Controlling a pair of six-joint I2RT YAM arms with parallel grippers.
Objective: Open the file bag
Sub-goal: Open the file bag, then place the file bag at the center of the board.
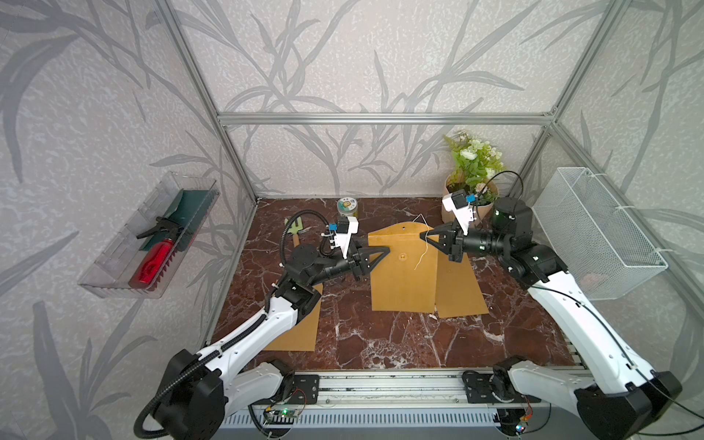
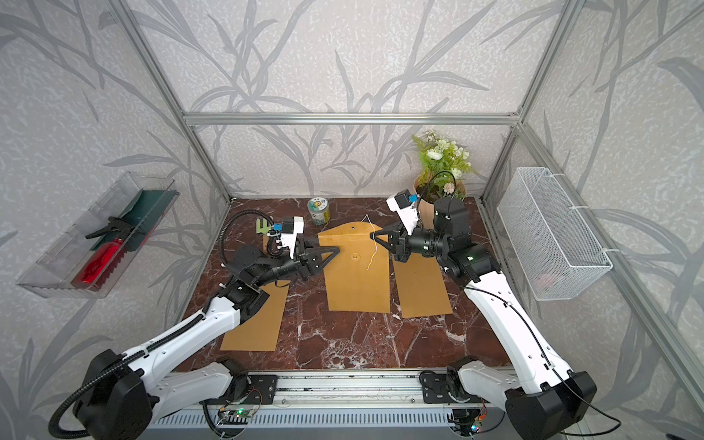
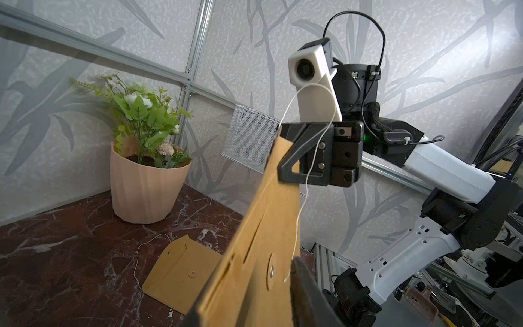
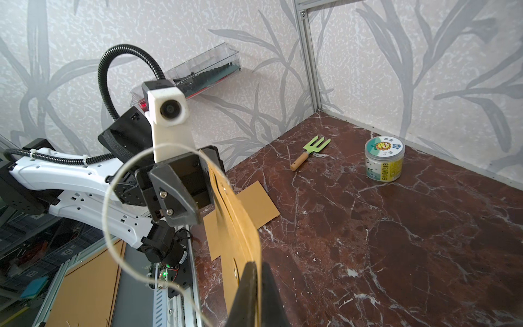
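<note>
Marble table (image 1: 381,343) lies under the bag (image 1: 404,274), which hangs clear of it toward 12 o'clock between both arms. Right gripper (image 1: 423,236) is clamped on its 2 o'clock corner; left gripper (image 1: 388,249) straddles the 9 o'clock edge, and I cannot tell if it is pinching. Light, floppy paper, I judge: I'd grip edges, minding the loose string (image 3: 297,226).

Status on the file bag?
Right gripper shut on file bag corner. Left gripper at opposite edge, grip unclear. String hanging loose. Nothing in the way.
</note>
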